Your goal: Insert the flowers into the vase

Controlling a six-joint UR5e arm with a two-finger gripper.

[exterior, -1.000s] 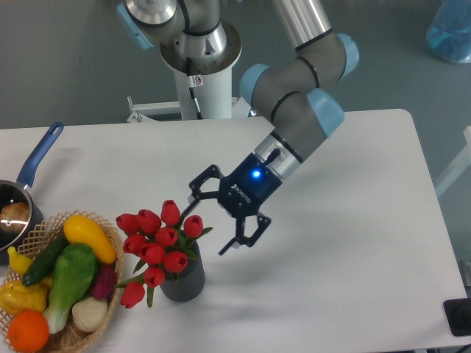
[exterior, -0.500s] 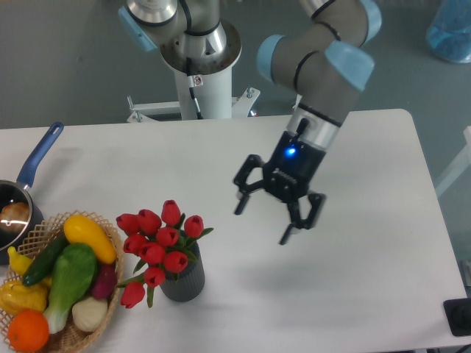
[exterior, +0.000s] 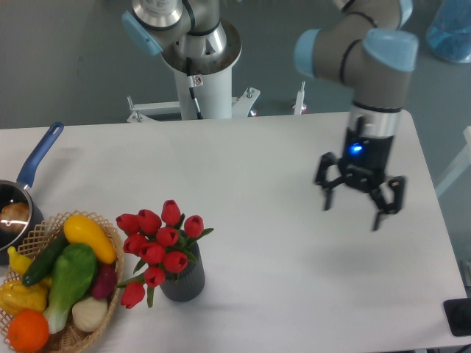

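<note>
The red tulip flowers (exterior: 157, 248) stand in the dark grey ribbed vase (exterior: 184, 281) near the table's front left, their heads spreading up and to the left over its mouth. My gripper (exterior: 353, 212) hangs over the right part of the table, far to the right of the vase. It is open, its fingers (exterior: 328, 194) spread wide and pointing down, with nothing between them.
A wicker basket (exterior: 110, 305) of vegetables sits just left of the vase. A blue-handled saucepan (exterior: 28, 176) lies at the left edge. The robot's white base column (exterior: 206, 81) stands behind the table. A dark object (exterior: 460, 316) sits at the front right corner.
My gripper has swung away from the vase, moving right and slightly up across the table, staying open. The flowers and vase have not moved.
</note>
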